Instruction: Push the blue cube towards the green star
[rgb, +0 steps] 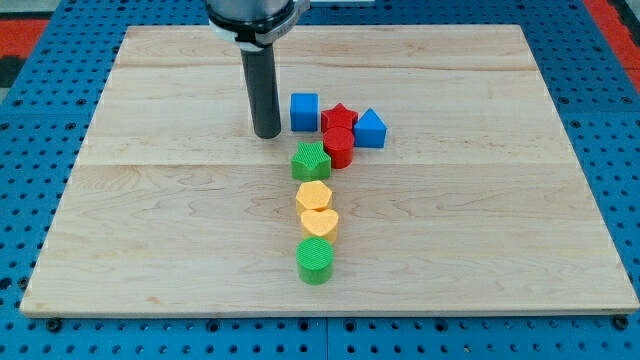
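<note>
- The blue cube (304, 110) sits in the upper middle of the board (150, 250), just at 12 o'clock of the green star (311, 161) and slightly to its left, with a narrow strip of wood between them.
- The tip (267, 134) stands near the cube at its 8 o'clock, not touching it, and at 10 o'clock of the star.
- The arm ends in a plain rod; there are no fingers to open or close, and it holds nothing.
- Judged from here, the tip is on the wrong side: a push from this spot would send the cube toward 3 o'clock, into the red star (339, 116).
- A good push probably needs the tip brought round to the cube's 12 o'clock face, centred, then driven toward 6 o'clock.
- An off-centre contact would likely spin the cube or let it slip sideways.
- The red star touches or nearly touches the cube at its 3 o'clock; the red cylinder (338, 147) lies just at 2 o'clock of the green star, so the lane is tight on that side.
- A blue prism-like block (370, 129) sits at 3 o'clock of the red star.
- Below the green star, toward 6 o'clock, run a yellow hexagon (314, 195), a yellow heart (319, 222) and a green cylinder (315, 261); these lie beyond the goal and do not obstruct.
</note>
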